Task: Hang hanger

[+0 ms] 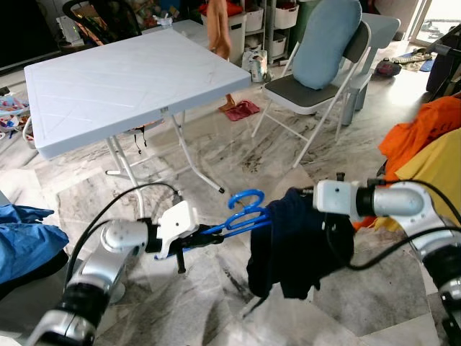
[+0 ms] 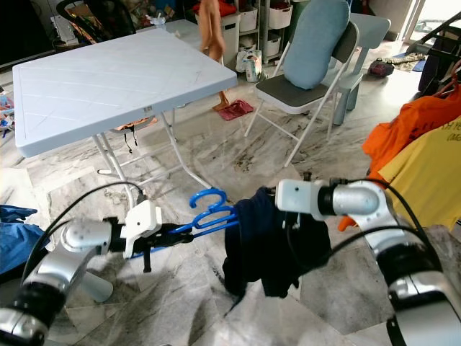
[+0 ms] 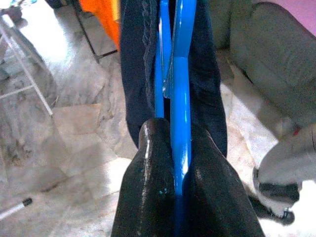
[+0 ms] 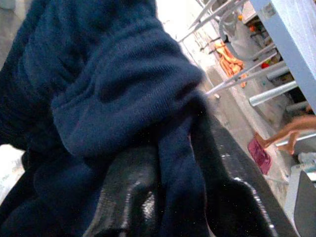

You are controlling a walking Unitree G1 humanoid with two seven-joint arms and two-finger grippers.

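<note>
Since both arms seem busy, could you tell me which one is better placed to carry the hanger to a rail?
Probably the left: the left gripper is shut on the blue hanger, while the right gripper only pinches the dark garment draped over it.

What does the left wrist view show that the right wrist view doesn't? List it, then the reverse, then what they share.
Left wrist view alone: the blue hanger clamped between the left gripper fingers, and orange cloth.

Right wrist view alone: the white table edge, its metal legs, and a pink cloth on the floor.

Both: the navy garment and marble floor.
</note>
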